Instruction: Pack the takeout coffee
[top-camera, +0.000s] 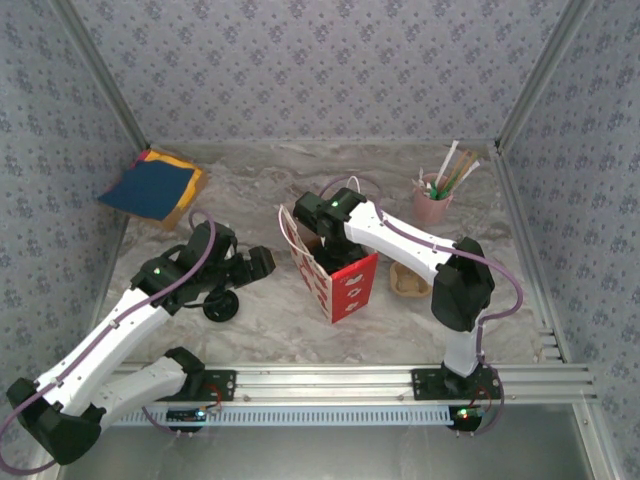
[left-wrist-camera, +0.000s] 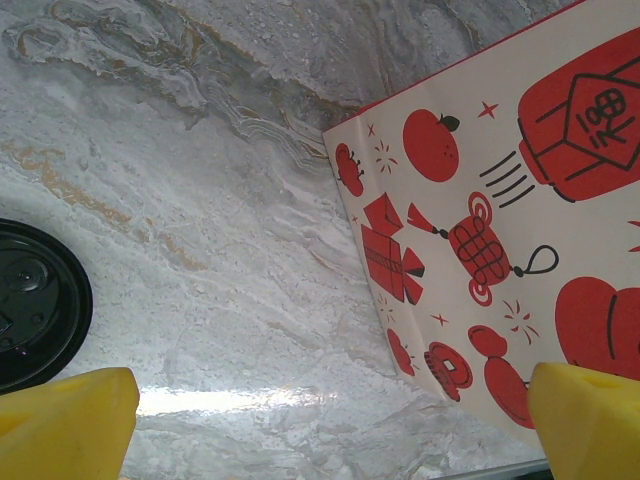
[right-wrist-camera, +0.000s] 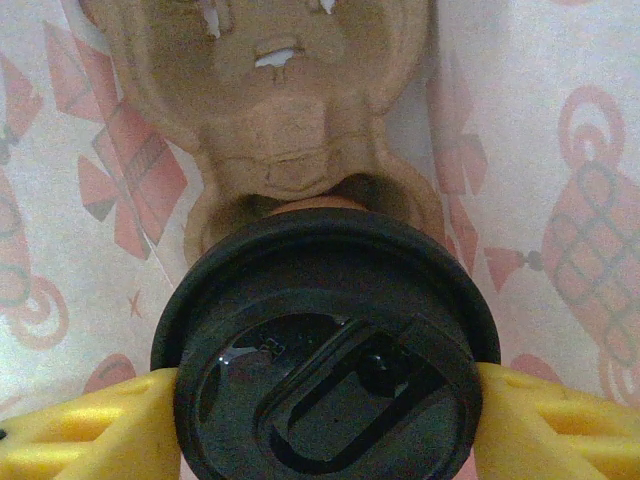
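Note:
The takeout coffee (right-wrist-camera: 325, 350) wears its round black lid, which hides nearly all of the brown cup. My right gripper (right-wrist-camera: 325, 405) is shut on it, one yellow finger (right-wrist-camera: 90, 430) on each side of the lid. It hangs inside the red-and-white paper bag (top-camera: 340, 285), just over a pocket of the tan pulp carrier (right-wrist-camera: 270, 100); whether it sits in the pocket I cannot tell. In the top view the right gripper (top-camera: 318, 236) reaches down into the bag's mouth. My left gripper (left-wrist-camera: 330, 420) is open over bare table beside the bag (left-wrist-camera: 520, 230).
A loose black lid (left-wrist-camera: 35, 305) lies on the marble table left of the bag, also seen in the top view (top-camera: 221, 305). A pink cup of straws (top-camera: 433, 203) stands at the back right. A tan pulp piece (top-camera: 409, 283) lies right of the bag. Coloured sheets (top-camera: 150, 187) lie back left.

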